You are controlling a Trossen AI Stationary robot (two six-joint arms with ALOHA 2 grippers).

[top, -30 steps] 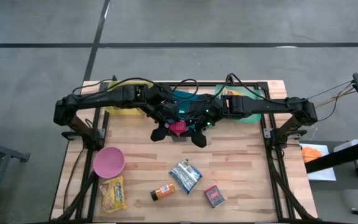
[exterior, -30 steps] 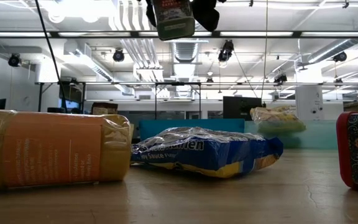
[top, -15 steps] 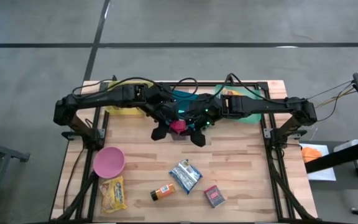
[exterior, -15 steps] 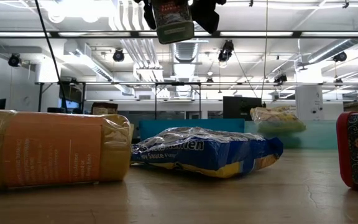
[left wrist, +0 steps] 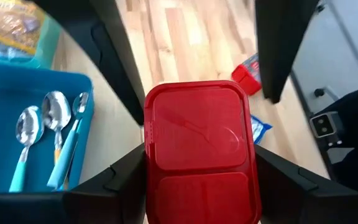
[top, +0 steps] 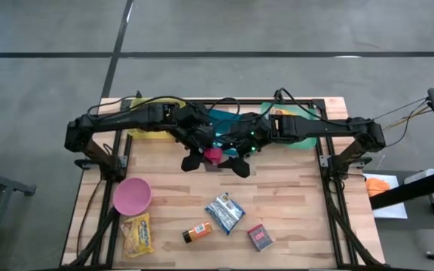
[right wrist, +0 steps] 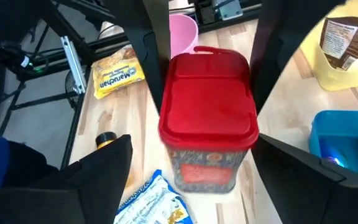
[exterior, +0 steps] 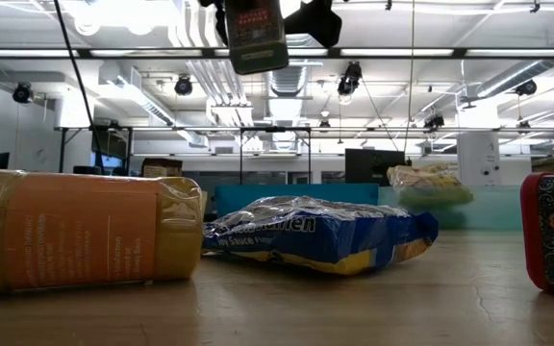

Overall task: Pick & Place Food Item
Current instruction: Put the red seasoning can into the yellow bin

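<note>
High view: L claw (top: 204, 156) and R claw (top: 233, 158) meet just beside the blue tray (top: 222, 118), on its side toward the snack bag (top: 224, 212). Between them is only a small red patch, the tub (top: 214, 154).

Low view adds height: the tub (exterior: 255, 35) hangs well clear of the table, its top cut off by the frame edge.

L wrist view: the lid (left wrist: 197, 149) faces the cam, with L fingers (left wrist: 122, 182) pressed on its 2 sides, so L is clamped on the tub. 3 spoons (left wrist: 37, 134) lie in the tray (left wrist: 5, 84), which is just beside the tub.

R wrist view: lid and label side both show. R fingers (right wrist: 101, 163) stand wide, apart from the tub (right wrist: 207, 124), gripping nothing.

Tub is upright, lid up, its long axis near vertical with a slight lean in the low view.

Label print is too small to read. The tub base is hidden in the L wrist view, and the claw tips are hard to separate from above.
</note>
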